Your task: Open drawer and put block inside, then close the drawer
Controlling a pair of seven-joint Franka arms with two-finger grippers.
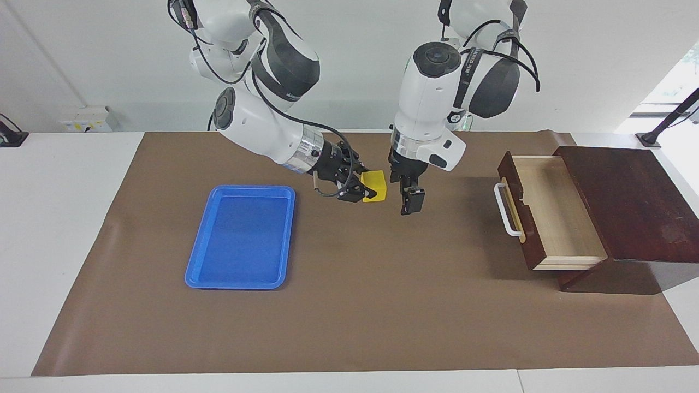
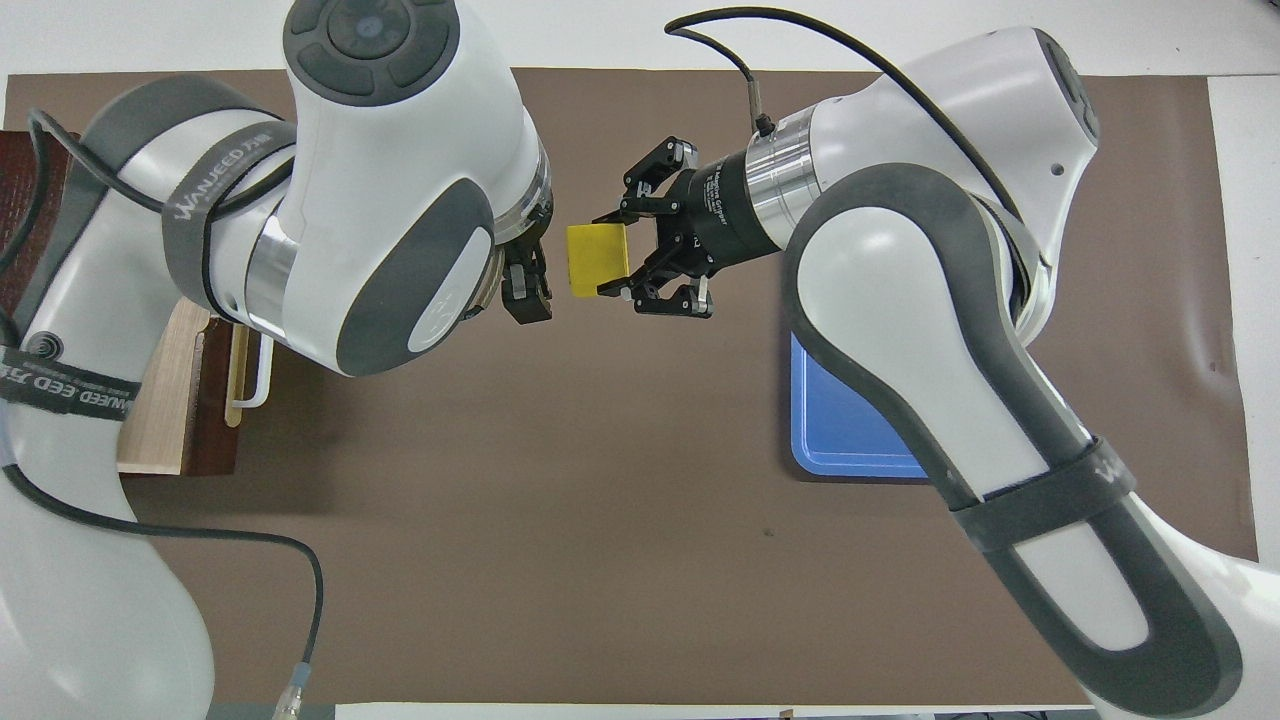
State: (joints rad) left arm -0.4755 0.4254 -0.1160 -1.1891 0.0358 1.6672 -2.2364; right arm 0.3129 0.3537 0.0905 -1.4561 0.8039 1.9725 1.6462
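surroundings: you've got a blue tray (image 1: 240, 237) lying flat on the brown mat (image 1: 355, 316) toward the right arm's end of the table; in the overhead view the right arm covers most of it.
obstructions: between block and drawer you have only bare mat plus the left gripper — it hangs over the mat just beside the block.
drawer: the drawer (image 1: 546, 210) is pulled out of its dark cabinet (image 1: 628, 202) at the left arm's end of the table. White bar handle (image 1: 507, 217) faces the middle of the table.
drawer contents: pale wood inside, nothing in it that you can see.
tray contents: nothing on the part you can see.
block: small yellow cube (image 1: 374, 186), plain faces, held up over the middle of the mat, well apart from the drawer.
right gripper: the right gripper (image 2: 612, 253) reaches in sideways, fingers clamped on two opposite faces of the block.
left gripper: the left gripper (image 1: 410, 203) points straight down — fingers spread, holding nothing, not touching the block.
overhead check: you can see a narrow gap between the left fingertip (image 2: 525, 297) and the block's face.
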